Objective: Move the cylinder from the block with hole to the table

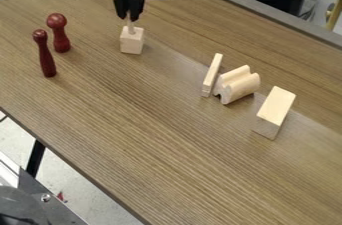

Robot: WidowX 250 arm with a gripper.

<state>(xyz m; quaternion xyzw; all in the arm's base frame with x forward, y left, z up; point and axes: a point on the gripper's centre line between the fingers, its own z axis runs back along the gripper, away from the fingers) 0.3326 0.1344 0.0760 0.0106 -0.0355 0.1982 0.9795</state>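
- what do you see first, at the left side?
- there are two dark red pins, both upright on the wooden table point(153, 134). the first is the slim pin point(45, 56), with a small round head. just beside it, a little more to the back, is the thicker pin point(60, 34), which has a bigger round head.
- and after these?
- next comes the block with hole point(131, 44), of pale wood, and it is standing on the table.
- where is the cylinder point(131, 28), please?
- it is upright in this block, thin and pale, and its upper part rises to the tip of the black gripper point(129, 18), which hangs directly above.
- is the gripper pinching it?
- yes, it is pinching it.
- what is more to the right?
- three pale wooden things, in a slanting row: a thin flat piece point(212, 75), then just beside it a grooved block point(237, 86), and then, near this one, a rectangular block point(275, 106).
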